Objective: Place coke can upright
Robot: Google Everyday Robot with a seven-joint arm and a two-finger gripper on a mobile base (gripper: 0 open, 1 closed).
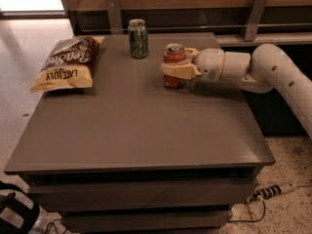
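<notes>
The coke can [173, 57], red with a silver top, stands upright on the grey table [136, 130] toward the back right. My gripper [176, 70] reaches in from the right at the end of the white arm [253, 67], and its cream fingers [178, 72] wrap around the can's middle. The can's base rests on the tabletop.
A green can [138, 38] stands upright at the back, left of the coke can. A chip bag [66, 63] lies at the back left corner. A wooden wall with metal brackets runs behind. A power strip [273, 191] lies on the floor at right.
</notes>
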